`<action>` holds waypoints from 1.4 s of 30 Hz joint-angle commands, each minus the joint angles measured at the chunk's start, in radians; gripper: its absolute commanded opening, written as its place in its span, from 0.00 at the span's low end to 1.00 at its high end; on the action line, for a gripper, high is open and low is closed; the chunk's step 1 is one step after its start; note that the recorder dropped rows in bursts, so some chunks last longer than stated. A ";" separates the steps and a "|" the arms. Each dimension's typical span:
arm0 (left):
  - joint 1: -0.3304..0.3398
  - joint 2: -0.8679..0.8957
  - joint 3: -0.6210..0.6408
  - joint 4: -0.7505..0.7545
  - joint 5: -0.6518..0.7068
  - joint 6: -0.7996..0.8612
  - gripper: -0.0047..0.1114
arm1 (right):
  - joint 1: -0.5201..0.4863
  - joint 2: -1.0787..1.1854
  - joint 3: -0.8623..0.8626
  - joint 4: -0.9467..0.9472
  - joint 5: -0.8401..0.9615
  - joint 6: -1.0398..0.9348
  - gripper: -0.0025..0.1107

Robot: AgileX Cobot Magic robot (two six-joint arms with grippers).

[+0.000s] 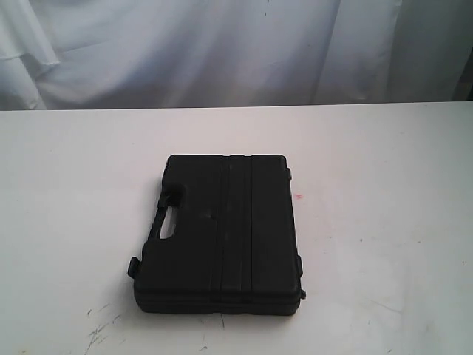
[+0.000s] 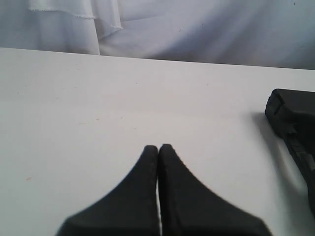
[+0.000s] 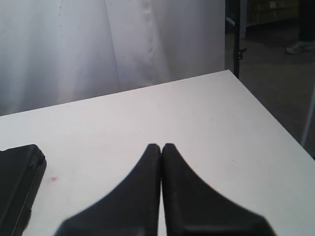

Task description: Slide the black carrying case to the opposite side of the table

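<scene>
The black case (image 1: 222, 233) lies flat on the white table (image 1: 384, 222), near the middle and toward the front edge, with its cut-out handle on the left side and raised ribs running front to back. Neither arm shows in the exterior view. My left gripper (image 2: 158, 147) is shut with nothing in it, above bare table, and a corner of the case (image 2: 295, 128) shows off to one side, apart from it. My right gripper (image 3: 161, 146) is shut and empty too, with an edge of the case (image 3: 17, 189) at the side, not touching.
A white curtain (image 1: 222, 52) hangs behind the far table edge. A small red speck (image 1: 298, 197) marks the table right of the case. The right wrist view shows the table's corner (image 3: 229, 73), with dark floor (image 3: 275, 64) beyond it.
</scene>
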 commanded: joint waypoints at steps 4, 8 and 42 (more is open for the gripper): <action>0.000 -0.005 0.004 0.000 -0.015 -0.004 0.04 | -0.008 -0.006 0.125 0.183 -0.120 -0.164 0.02; 0.000 -0.005 0.004 0.000 -0.015 -0.004 0.04 | -0.008 -0.024 0.195 0.211 -0.150 -0.179 0.02; 0.000 -0.005 0.004 0.000 -0.015 -0.004 0.04 | -0.008 -0.183 0.301 0.189 -0.114 -0.225 0.02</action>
